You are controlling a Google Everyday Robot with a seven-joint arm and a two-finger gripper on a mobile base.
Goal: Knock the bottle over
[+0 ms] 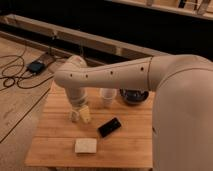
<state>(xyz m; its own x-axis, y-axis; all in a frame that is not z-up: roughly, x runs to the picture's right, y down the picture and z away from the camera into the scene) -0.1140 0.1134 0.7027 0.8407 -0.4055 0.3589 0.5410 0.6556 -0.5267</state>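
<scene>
The slim white bottle (86, 114) with brownish markings is on the left part of the wooden table (130, 145), and it looks tilted. My gripper (76, 111) hangs down from the wrist right beside the bottle's right side, touching or nearly touching it. The arm partly covers the bottle's top. The white translucent cup (107, 96) stands just to the right, behind the bottle. The small dark red bottle is hidden behind my arm.
A dark bowl (131, 95) sits at the back right of the table. A flat black object (110, 127) lies in the middle and a beige block (86, 145) near the front edge. Cables and a dark box (36, 66) lie on the floor to the left.
</scene>
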